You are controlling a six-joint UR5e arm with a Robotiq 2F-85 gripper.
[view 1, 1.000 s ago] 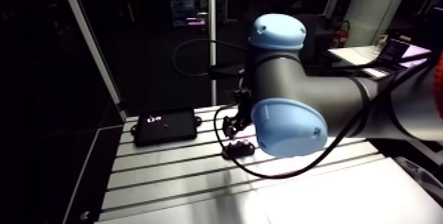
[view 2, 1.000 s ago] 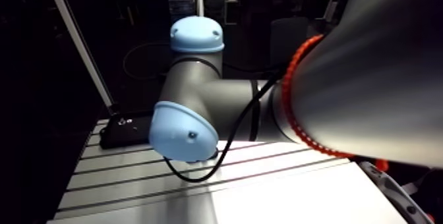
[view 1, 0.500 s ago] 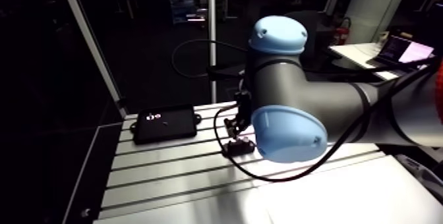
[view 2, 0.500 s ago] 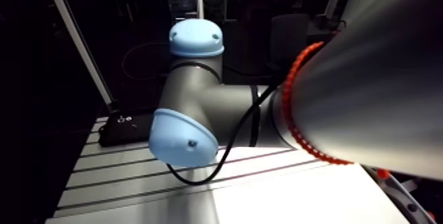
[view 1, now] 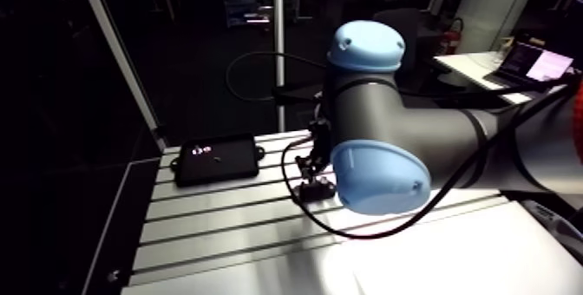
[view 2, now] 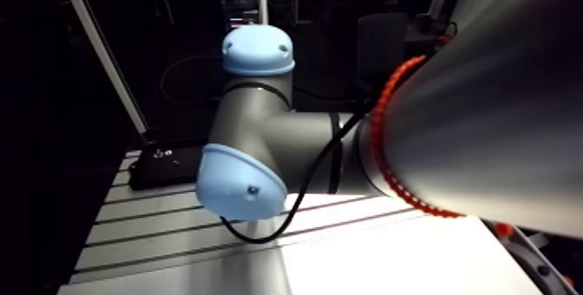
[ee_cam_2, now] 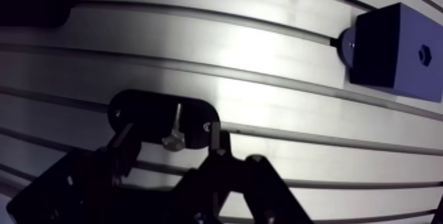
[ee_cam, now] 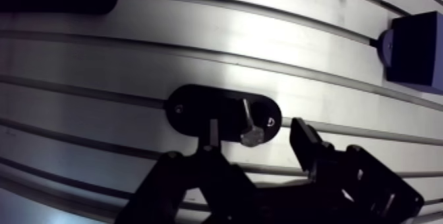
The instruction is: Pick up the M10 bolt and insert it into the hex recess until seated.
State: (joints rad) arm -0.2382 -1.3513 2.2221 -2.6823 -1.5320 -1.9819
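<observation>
A plate [ee_cam: 198,111] lies flat on the table [ee_cam: 231,35], over one of its slots. A bolt [ee_cam: 248,124] stands upright in the plate toward one end, its head nearest the jaws and its shank pointing down. The jaws stand apart, one on each side of the bolt. Ahead and off to one side, well apart from the plate, a block [ee_cam_2: 389,49] stands on the table, with a six-sided hole [ee_cam_2: 422,53] in its upper face. In the arm view a flat box [view 1: 217,160] lies behind and left of the plate.
</observation>
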